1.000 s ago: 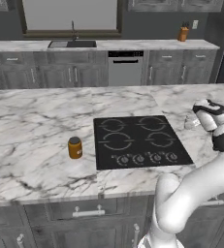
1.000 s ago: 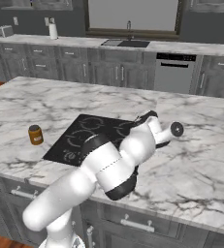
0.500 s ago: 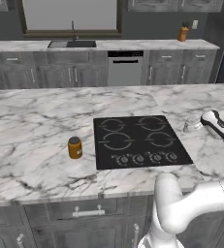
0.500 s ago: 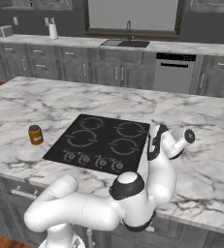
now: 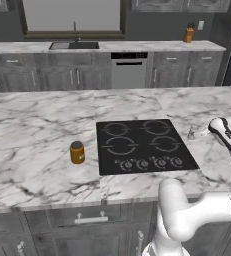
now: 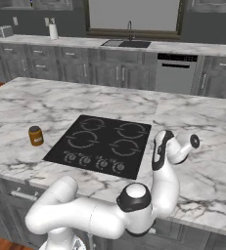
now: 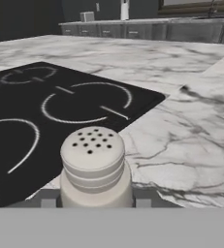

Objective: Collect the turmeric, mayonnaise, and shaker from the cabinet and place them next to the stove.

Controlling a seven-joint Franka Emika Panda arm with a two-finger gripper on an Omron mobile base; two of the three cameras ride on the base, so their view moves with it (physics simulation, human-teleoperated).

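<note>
My gripper (image 7: pixel 95 198) is shut on the shaker (image 7: pixel 94 167), a pale cylinder with a perforated top that stands upright between the fingertips (image 7: pixel 48 198). From the left base the shaker (image 5: pixel 191 133) shows low over the marble, just off the right edge of the black stove (image 5: pixel 142 145), with my gripper (image 5: pixel 197 133) reaching in from the right. Whether it touches the counter I cannot tell. The turmeric (image 5: pixel 77 152) stands on the island left of the stove (image 6: pixel 100 141), also seen as the turmeric (image 6: pixel 35 135). The mayonnaise is out of view.
The marble island (image 5: pixel 32 125) stretches wide to the left and behind the stove. The back counter holds a sink (image 5: pixel 74 45), a knife block (image 5: pixel 188 35), a paper-towel roll (image 6: pixel 53 31) and a toaster (image 6: pixel 4 31). Lower edges of wall cabinets (image 5: pixel 177 4) line the top.
The arm's elbow has dropped and swung out to the right. The hand has sunk slightly, carrying the shaker lower beside the stove's right edge. The turmeric has not moved.
</note>
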